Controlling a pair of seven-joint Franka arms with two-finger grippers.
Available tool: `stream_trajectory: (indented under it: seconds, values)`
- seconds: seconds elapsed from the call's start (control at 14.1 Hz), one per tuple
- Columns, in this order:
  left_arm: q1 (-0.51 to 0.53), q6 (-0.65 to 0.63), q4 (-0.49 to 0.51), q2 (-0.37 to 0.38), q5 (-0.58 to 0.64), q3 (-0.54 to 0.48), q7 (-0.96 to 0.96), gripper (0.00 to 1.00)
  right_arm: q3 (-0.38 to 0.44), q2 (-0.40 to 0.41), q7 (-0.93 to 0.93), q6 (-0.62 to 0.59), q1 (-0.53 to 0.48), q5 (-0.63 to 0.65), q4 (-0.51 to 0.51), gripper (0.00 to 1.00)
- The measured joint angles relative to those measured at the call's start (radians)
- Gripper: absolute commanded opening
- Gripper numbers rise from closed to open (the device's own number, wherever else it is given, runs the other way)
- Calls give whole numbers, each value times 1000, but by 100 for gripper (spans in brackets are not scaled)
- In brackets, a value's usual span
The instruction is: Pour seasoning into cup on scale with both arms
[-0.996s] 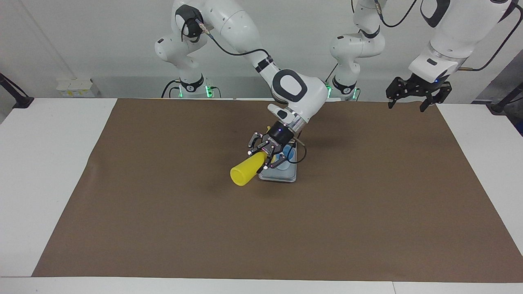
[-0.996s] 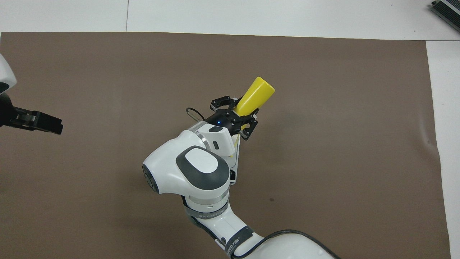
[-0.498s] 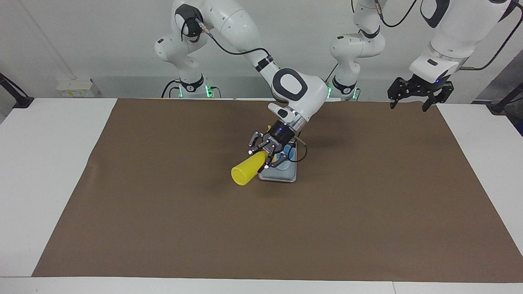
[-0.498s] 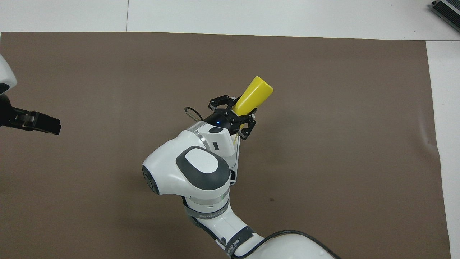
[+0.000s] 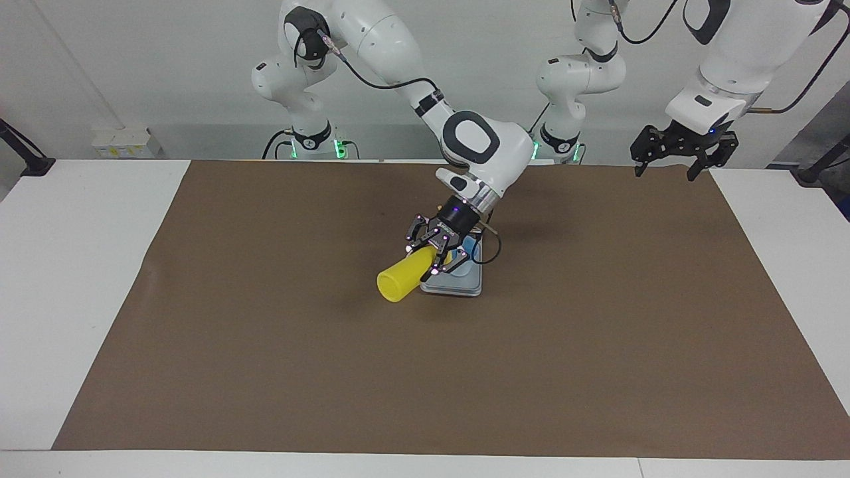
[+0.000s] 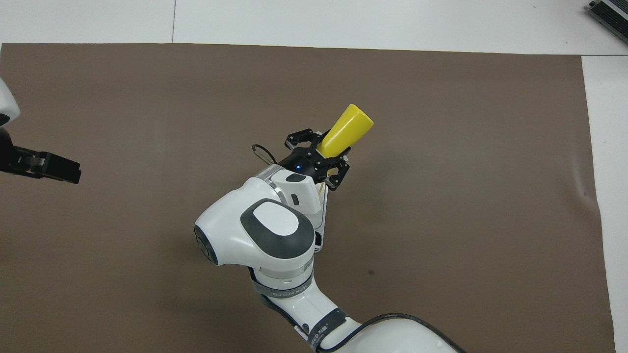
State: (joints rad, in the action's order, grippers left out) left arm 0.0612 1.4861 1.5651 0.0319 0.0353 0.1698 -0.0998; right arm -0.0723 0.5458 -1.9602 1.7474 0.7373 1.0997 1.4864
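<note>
Surface: white table (image 5: 73, 279) covered across most of its top by a brown mat (image 5: 597, 345); pale wall at the robots' end.
Scale: silver-grey scale (image 5: 458, 287) lies flat near the middle of the mat; only its edge farther from the robots shows under the gripper.
Cup: light-blue cup (image 5: 469, 251) stands on the scale, largely hidden by the right gripper in the facing view and fully covered by the arm in the overhead view.
Seasoning: yellow bottle (image 5: 404, 277) is tipped over to a steep slant, its flat base pointing away from the robots and toward the right arm's end of the table, its nozzle end hidden at the cup.
Right gripper: right gripper (image 5: 431, 255) hangs over the scale and cup, fingers clamped on the yellow bottle near its neck end; its outer links splay out to the sides.
Left gripper: left gripper (image 5: 669, 159) hangs in the air over the mat's side at the left arm's end, about midway along it, fingers spread apart and holding nothing; this arm waits.
</note>
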Motion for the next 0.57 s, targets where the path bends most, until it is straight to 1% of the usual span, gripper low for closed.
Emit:
stream_trajectory:
  seconds: [0.28,0.43,0.57]
  values:
    - [0,3,2,0,-13,-1,25,100,0,-2,-5,1,-2,-29,-1,0]
    - [1,5,3,0,-18,-1,41,100,1,-18,-12,7,-11,-94,-2,0]
    - [10,5,3,0,-33,-2,44,100,2,-55,-12,33,-42,-185,-1,0]
